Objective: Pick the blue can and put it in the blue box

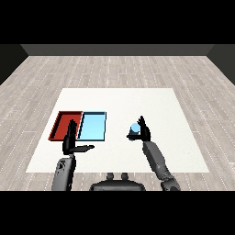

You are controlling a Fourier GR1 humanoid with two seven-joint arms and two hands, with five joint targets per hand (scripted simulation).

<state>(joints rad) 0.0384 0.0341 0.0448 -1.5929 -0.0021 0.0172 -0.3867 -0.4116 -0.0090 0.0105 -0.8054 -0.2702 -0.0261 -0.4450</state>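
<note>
The right hand (143,131) is open beside the half-hidden blue can (135,128); the left hand (72,142) is spread, holding nothing.

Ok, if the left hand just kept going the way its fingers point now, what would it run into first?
Most likely the red tray. The left hand has straight fingers pointing away across the table, their tips overlapping the red tray's right part beside the light blue tray. Height is unclear, so it may pass above the rim.

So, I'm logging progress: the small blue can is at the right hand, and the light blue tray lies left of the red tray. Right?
Not quite. In the head view the light blue tray lies right of the red tray. The small blue can is indeed at the right hand.
</note>
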